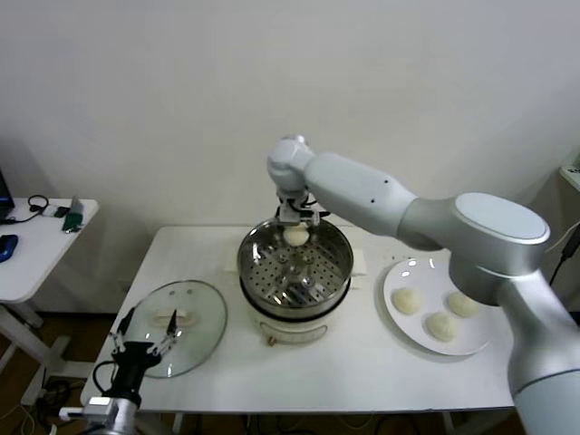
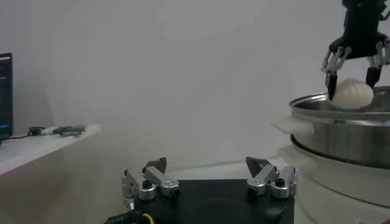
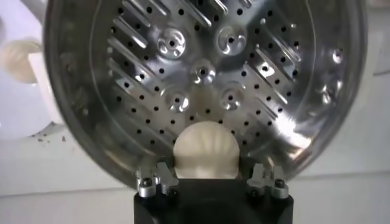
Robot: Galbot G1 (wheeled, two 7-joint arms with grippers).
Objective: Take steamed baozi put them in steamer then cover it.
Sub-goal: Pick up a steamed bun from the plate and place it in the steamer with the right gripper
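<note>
My right gripper (image 1: 296,227) is shut on a cream-white baozi (image 1: 296,236) and holds it just above the far rim of the steel steamer (image 1: 249,272). In the right wrist view the baozi (image 3: 206,149) sits between the fingers over the bare perforated tray (image 3: 201,73). The left wrist view shows the same baozi (image 2: 352,94) at the steamer's (image 2: 341,131) rim. Three more baozi (image 1: 441,325) lie on the white plate (image 1: 399,272) to the right. The glass cover (image 1: 195,313) lies flat at the front left. My left gripper (image 1: 145,333) hangs open at its near edge, holding nothing (image 2: 207,163).
A small white side table (image 1: 36,245) with cables and small items stands off to the left. The steamer's white base and handle (image 1: 290,333) face the table's front edge. The wall is close behind the table.
</note>
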